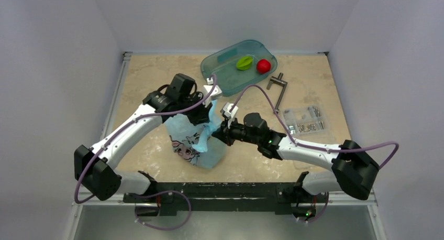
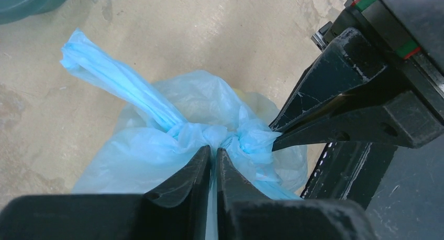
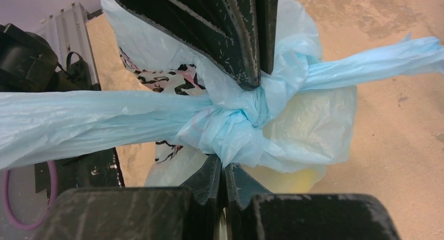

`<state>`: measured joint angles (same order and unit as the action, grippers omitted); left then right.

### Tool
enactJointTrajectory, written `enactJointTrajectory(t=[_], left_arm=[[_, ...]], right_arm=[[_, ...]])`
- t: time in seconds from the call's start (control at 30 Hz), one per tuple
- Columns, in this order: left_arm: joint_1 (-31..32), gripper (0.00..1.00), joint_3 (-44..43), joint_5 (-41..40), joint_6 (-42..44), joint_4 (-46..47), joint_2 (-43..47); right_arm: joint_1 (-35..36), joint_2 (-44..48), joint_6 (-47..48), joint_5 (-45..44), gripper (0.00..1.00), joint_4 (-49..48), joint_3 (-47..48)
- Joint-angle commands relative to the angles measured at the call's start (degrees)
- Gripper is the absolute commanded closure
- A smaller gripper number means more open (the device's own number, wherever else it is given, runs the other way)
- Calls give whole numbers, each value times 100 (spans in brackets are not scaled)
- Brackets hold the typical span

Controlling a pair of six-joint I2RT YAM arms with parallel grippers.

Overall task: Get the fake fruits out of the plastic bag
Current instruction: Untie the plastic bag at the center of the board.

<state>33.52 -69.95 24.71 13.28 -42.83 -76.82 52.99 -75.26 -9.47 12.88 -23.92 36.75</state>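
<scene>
The light-blue plastic bag [image 1: 188,140] with the cartoon girl print stands at the table's near middle, its top tied in a knot [image 3: 230,124]. My left gripper [image 1: 208,118] is shut on the knot from the left, as the left wrist view [image 2: 215,152] shows. My right gripper [image 1: 219,131] is shut on the same knot from the right [image 3: 224,169]. The two grippers' tips almost meet. A yellow patch of the banana [image 3: 298,180] shows through the plastic. The maroon fruit is hidden.
A teal tray [image 1: 222,67] at the back holds a green ridged fruit [image 1: 244,62] and a red round fruit [image 1: 263,66]. A metal handle [image 1: 279,85] and a clear packet of small parts [image 1: 306,119] lie to the right.
</scene>
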Motion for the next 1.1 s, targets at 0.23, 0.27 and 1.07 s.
enactJointTrajectory(t=[0.23,0.27,1.07], left_arm=[[31,100,135,-1094,-70,618,801],[30,100,215,-1292,-86,736,917],[16,100,1142,-2084,96,1920,2320]], right_arm=[[45,273,1,-226,100,-85,201],[52,282,-43,-232,100,-86,175],[89,1130,-546,-712,60,800,-80]])
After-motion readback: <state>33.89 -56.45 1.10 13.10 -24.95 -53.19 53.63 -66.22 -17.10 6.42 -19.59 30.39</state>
